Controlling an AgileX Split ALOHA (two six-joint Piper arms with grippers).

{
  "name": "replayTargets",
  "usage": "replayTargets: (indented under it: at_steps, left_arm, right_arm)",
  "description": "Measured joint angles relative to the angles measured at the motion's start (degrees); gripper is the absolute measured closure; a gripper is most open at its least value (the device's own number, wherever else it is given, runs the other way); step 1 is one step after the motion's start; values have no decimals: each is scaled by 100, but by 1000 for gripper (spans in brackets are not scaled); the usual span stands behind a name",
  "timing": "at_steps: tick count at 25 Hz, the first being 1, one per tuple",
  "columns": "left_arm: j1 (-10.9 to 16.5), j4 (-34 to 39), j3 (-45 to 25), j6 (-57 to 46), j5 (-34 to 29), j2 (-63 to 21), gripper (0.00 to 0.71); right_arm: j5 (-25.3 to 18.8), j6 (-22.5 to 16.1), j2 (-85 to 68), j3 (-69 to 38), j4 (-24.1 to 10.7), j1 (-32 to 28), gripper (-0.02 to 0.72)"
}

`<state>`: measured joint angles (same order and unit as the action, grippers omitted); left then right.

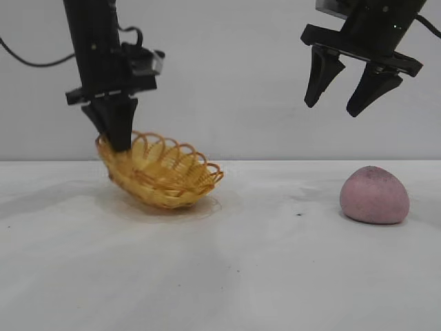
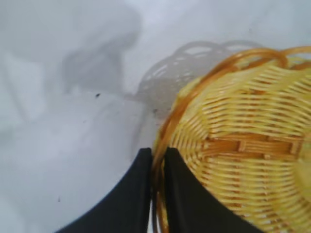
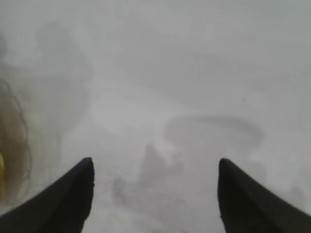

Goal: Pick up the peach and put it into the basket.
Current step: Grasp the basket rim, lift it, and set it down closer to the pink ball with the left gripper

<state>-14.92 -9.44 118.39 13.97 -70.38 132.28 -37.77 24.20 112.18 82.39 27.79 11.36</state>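
White table (image 1: 227,276) under both arms. Left gripper (image 1: 117,134) has its jaws clamped on the basket (image 1: 165,172) rim, tipping it. Right gripper (image 1: 341,100), jaws apart, hangs above the peach (image 1: 374,195), which lies just outward of them. Basket-moving step; the next move likely calls for lifting the basket.

Lighting: even, soft, from above me. Shadows: faint beneath my basket (image 1: 162,172) and peach (image 1: 374,195). Glare: slight on table (image 1: 220,276). Focus: both wrist views blurred, right hazier.
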Motion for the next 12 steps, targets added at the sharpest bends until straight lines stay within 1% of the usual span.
replayTargets:
  at_steps: [2,4,7,10,12]
  left_arm:
    - [0,-62,0,-493,0,-192,710]
    - [0,-291,-40,-825,0,-345,710]
    - [-9,-701,-388,-991,13,-599,710]
    - [-9,-1013,-1159,-1136,87,-907,710]
    - [-9,-1276,-1825,-1216,448,-1169,710]
  right_arm:
    - [0,0,0,0,0,0,246]
    - [14,0,0,0,0,0,246]
    - [58,0,0,0,0,0,246]
    - [69,0,0,0,0,0,246]
    - [82,9,0,0,4,0,246]
